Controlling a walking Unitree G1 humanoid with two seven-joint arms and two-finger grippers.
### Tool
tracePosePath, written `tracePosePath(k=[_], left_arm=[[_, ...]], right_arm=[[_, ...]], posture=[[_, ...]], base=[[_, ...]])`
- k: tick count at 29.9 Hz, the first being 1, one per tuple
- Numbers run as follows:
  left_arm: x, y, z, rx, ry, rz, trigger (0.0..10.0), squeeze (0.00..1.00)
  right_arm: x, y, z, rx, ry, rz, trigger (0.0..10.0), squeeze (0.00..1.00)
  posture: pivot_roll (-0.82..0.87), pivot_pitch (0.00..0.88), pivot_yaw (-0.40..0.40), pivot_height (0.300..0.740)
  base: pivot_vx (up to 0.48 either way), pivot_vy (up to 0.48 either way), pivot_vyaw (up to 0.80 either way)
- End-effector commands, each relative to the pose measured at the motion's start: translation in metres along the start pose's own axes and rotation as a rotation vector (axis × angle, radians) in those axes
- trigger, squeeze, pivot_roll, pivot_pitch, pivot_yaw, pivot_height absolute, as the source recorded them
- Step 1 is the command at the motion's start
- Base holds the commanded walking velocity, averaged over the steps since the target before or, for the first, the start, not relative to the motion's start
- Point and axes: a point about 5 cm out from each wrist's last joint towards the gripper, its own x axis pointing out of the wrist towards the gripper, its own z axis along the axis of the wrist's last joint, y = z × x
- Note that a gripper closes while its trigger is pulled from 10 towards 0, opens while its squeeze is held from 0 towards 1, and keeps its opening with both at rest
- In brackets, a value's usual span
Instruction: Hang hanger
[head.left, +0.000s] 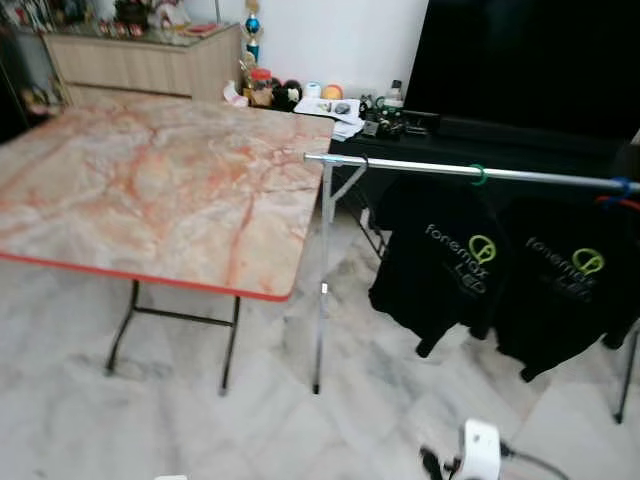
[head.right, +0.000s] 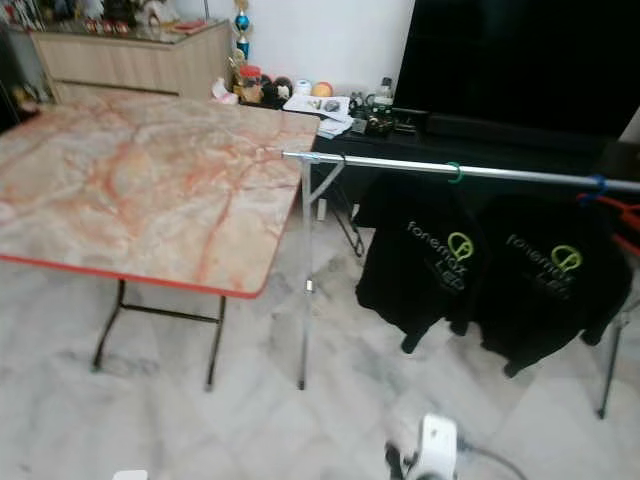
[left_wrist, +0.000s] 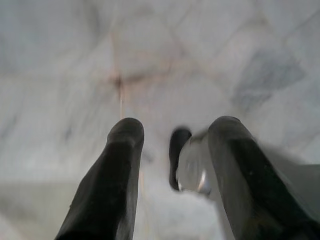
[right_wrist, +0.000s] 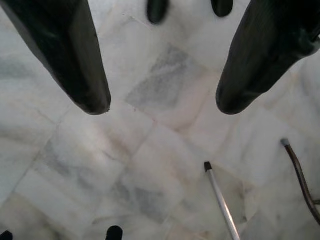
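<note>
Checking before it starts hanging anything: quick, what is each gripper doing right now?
Left gripper: open, holding nothing, pointing down at the marble floor.
Right gripper: open, holding nothing, also over the floor.

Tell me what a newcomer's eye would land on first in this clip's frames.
The big marble-patterned folding table with its red edge fills the left of the room. To its right, a silver clothes rail carries two black T-shirts with green logos, hung side by side in front of a dark TV. Both grippers, left gripper and right gripper, hang open over the white marble floor, holding nothing.
</note>
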Motion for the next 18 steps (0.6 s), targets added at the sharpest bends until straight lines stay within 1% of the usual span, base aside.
tracePosePath(k=[1, 3, 5, 18], left_arm=[[0.0001, -0.0005, -0.0007, -0.008, 0.007, 0.003, 10.0, 0.00], [0.0001, -0.0005, -0.0005, -0.014, 0.004, 0.004, 10.0, 0.00], [0.0001, -0.0005, -0.0005, -0.021, 0.003, 0.004, 10.0, 0.00], [0.0005, -0.0024, 0.0013, -0.022, -0.008, 0.000, 10.0, 0.00]], right_arm=[[-0.0022, -0.0035, -0.0120, 0.013, 0.038, -0.008, 10.0, 0.00], [-0.0022, -0.0038, -0.0116, 0.018, 0.036, -0.005, 10.0, 0.00], [-0.0022, -0.0038, -0.0115, 0.020, 0.035, -0.004, 10.0, 0.00], [-0.0021, -0.0037, -0.0106, 0.027, 0.027, -0.006, 10.0, 0.00]], posture=[[0.24, 0.000, -0.066, 0.740], [0.24, 0.000, -0.066, 0.740], [0.24, 0.000, -0.066, 0.740], [0.24, 0.000, -0.066, 0.740]], base=[[0.000, -0.480, 0.00], [0.000, -0.480, 0.00], [0.000, -0.240, 0.00], [0.000, 0.000, 0.00]])
